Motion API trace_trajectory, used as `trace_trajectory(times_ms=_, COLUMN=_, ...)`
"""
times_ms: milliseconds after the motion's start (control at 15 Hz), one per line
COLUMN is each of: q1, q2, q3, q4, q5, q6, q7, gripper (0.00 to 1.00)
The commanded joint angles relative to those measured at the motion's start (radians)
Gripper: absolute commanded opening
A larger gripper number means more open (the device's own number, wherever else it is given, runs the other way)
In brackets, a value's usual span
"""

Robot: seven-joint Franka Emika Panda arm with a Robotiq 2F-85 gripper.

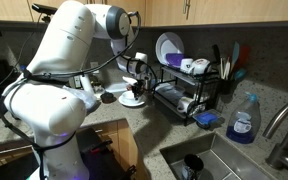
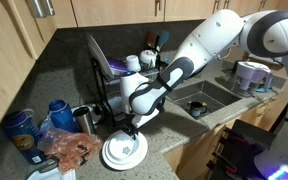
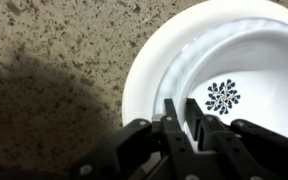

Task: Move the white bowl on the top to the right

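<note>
The white bowl [image 3: 246,62] sits nested on a flatter white dish [image 3: 144,70] on the speckled counter; a black flower pattern shows inside it. My gripper [image 3: 182,118] reaches down over its near rim, one finger inside the wall and one outside, and the jaws are pinched shut on that rim. In both exterior views the stack of white bowl [image 1: 132,98] [image 2: 124,150] stands by the dish rack, with the gripper [image 1: 136,86] [image 2: 130,131] directly above it. The fingertips hide the rim where they meet.
A black dish rack [image 1: 189,98] with an upright white plate [image 1: 167,47] and cups stands just beside the stack. A blue soap bottle [image 1: 243,120], the sink [image 1: 216,160] and a faucet [image 1: 280,120] lie beyond. Blue jars [image 2: 24,130] and a food bag [image 2: 72,152] crowd the counter's other end.
</note>
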State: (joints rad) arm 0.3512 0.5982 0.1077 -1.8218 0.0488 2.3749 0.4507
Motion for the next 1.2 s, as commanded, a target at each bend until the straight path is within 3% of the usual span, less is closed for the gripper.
trace_trajectory(times_ms=0, q1=-0.015, q2=-0.028, q3=0.004, q4=-0.033, q5=0.022, q6=0.030, q7=-0.016, gripper=0.04)
trace_trajectory(times_ms=600, q1=-0.109, q2=-0.054, q3=0.020, q4=-0.059, q5=0.123, q6=0.124, q7=-0.062, gripper=0.04)
trace_trajectory(times_ms=1133, q1=-0.203, q2=-0.024, q3=0.131, q4=-0.033, q5=0.296, q6=0.153, q7=-0.289, gripper=0.04)
